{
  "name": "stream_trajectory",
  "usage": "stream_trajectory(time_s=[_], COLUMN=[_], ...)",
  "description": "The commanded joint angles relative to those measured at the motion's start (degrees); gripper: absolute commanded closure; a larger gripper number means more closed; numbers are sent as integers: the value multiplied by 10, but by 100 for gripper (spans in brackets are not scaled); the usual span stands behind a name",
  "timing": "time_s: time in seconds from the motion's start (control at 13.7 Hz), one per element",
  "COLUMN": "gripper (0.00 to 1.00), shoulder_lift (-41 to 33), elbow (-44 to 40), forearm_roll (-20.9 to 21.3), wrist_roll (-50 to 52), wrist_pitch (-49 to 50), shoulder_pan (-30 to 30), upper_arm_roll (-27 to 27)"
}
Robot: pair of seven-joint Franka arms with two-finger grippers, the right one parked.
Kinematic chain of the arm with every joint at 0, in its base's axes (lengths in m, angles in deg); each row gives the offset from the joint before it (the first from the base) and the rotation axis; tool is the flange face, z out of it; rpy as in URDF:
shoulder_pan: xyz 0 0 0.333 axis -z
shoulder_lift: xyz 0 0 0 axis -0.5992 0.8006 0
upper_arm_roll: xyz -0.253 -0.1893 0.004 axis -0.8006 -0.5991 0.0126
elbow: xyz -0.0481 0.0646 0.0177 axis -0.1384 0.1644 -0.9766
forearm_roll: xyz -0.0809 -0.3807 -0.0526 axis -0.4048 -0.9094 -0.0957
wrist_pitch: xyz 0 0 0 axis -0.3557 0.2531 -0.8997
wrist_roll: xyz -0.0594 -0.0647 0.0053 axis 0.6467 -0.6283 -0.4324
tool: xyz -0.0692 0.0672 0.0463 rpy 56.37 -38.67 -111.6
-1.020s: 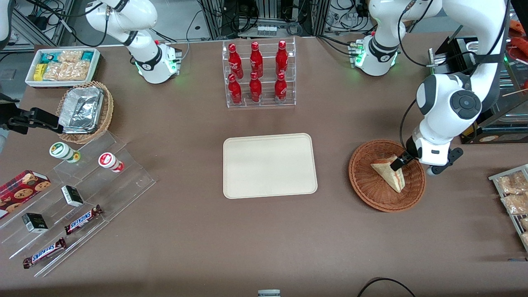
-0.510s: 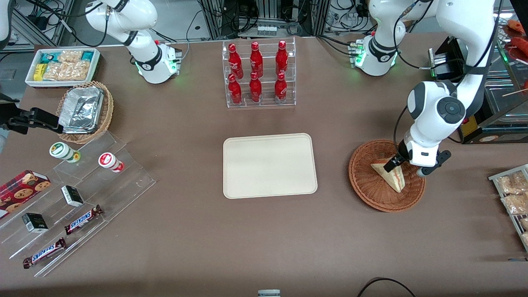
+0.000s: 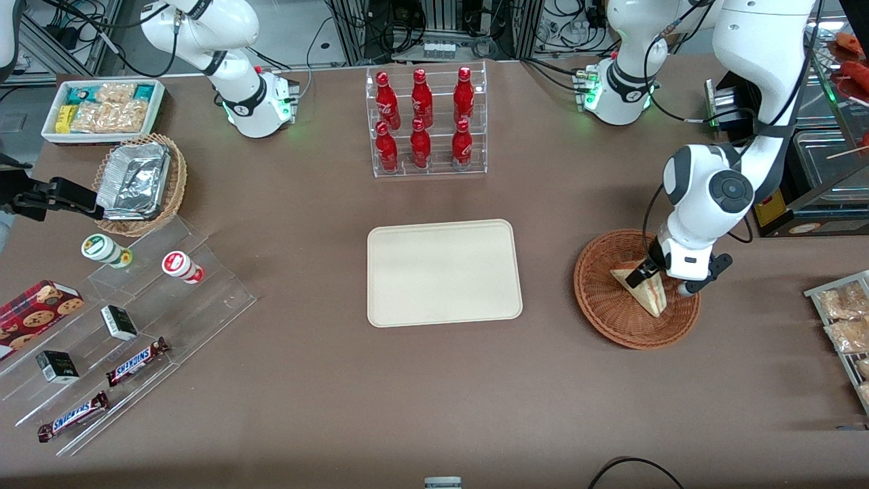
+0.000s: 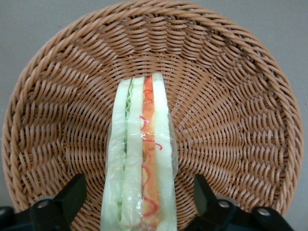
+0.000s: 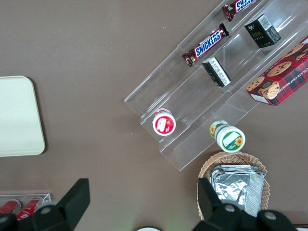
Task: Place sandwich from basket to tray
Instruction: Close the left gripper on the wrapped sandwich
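The sandwich [image 3: 643, 291] [image 4: 140, 159], a wrapped wedge of white bread with green and orange filling, lies in the round reddish-brown basket [image 3: 604, 305] [image 4: 226, 106]. My left gripper [image 3: 645, 272] [image 4: 139, 199] is lowered into the basket over the sandwich's wide end, open. One black finger [image 4: 72, 195] stands on each side of the wedge, with a gap to the bread on both sides. The cream tray [image 3: 444, 272] lies flat at the table's middle, toward the parked arm from the basket, with nothing on it.
A clear rack of red bottles [image 3: 424, 122] stands farther from the front camera than the tray. Snack packets [image 3: 842, 319] lie at the working arm's table edge. Toward the parked arm's end are a tan basket with foil containers [image 3: 139, 183], a white snack bin [image 3: 102, 109] and an acrylic shelf [image 3: 129, 326].
The left arm has come down and shifted slightly toward the tray, bringing the open gripper lower around the sandwich's wide end. The sandwich has not moved.
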State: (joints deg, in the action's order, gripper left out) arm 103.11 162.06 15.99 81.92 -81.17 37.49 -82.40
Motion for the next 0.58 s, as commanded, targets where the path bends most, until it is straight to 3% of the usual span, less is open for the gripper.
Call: stream_trajectory(time_s=[0.0,0.15,0.51], gripper=[48,100,100], shoulder_lift=[10,11,-31], elbow=[-1,-5,-43], forearm_roll=[0,1,18], wrist_roll=[21,20,12], wrist_pitch=[-13,-13,57], shoulder_pan=[4,6,15], upper_arm_roll=[-1,-1,-1])
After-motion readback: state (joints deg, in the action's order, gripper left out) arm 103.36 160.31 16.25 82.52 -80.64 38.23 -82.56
